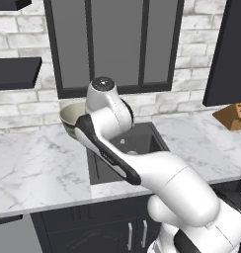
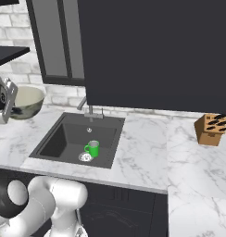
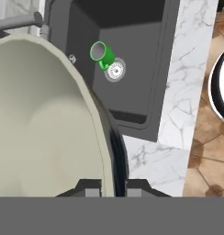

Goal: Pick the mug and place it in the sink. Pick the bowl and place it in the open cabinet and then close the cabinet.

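Landmark: the sink point(image 2: 64, 139), a dark basin sunk into the marble desk point(image 2: 142, 152).
Mug: the mug point(image 2: 92, 148) stands upright inside the sink, just beside the round steel drain point(image 2: 85, 157); my hand view shows it at the basin floor with its open mouth toward the camera.
Bowl: the bowl point(image 3: 40, 124) is off the desk, held up in the air to the left of the sink, by the brick wall; its cream inside faces up and toward the sink in the right base view.
My pincer: my pincer point(image 3: 114, 186) is clamped on the bowl's rim, one finger on the inside and one on the dark outside wall, as the hand view shows at its bottom edge.
My arm: my arm reaches from the front of the desk across the left part of the sink and up to the bowl.
Faucet: the grey faucet point(image 2: 87, 109) rises at the back edge of the sink.
Cabinet: the cabinet point(image 2: 152, 51) hangs above and behind the sink, a broad dark panel over its right side; I cannot tell how far the door stands open.
Knife block: a wooden knife block point(image 2: 210, 128) sits on the desk well to the right of the sink.
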You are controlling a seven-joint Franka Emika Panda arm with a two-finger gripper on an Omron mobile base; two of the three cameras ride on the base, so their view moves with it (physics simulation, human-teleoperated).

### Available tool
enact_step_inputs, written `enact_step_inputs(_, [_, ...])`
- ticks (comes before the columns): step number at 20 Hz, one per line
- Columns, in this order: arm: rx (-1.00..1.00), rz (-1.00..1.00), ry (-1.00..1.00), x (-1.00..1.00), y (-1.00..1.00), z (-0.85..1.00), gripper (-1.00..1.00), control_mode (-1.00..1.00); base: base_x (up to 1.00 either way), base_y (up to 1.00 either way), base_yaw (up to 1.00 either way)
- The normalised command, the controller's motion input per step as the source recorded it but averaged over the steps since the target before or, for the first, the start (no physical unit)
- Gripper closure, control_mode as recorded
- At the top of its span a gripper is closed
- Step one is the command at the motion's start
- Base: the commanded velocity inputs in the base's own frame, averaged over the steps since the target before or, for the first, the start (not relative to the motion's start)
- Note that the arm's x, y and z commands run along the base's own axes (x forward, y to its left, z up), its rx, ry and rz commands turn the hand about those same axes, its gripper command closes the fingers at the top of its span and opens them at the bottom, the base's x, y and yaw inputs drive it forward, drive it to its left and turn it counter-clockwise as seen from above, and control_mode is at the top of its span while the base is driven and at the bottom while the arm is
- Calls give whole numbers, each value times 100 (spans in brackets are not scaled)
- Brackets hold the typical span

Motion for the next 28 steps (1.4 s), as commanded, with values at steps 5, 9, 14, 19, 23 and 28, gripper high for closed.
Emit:
enact_step_inputs(5, [1, 0, -3, -16, -40, 0, 100, -100, 0, 0, 0])
enact_step_inputs(9, [0, 0, -8, -10, -39, 0, 100, -100, 0, 0, 0])
enact_step_inputs(14, [0, 0, -9, -13, -33, 0, 100, -100, 0, 0, 0])
enact_step_inputs(19, [0, 0, -4, -8, -13, 0, 100, 100, -9, -11, 0])
enact_step_inputs(23, [0, 0, 0, 0, 0, 0, 100, 100, -53, -5, 0])
enact_step_inputs(28, [0, 0, 0, 0, 0, 0, 100, 100, -81, 0, 0])
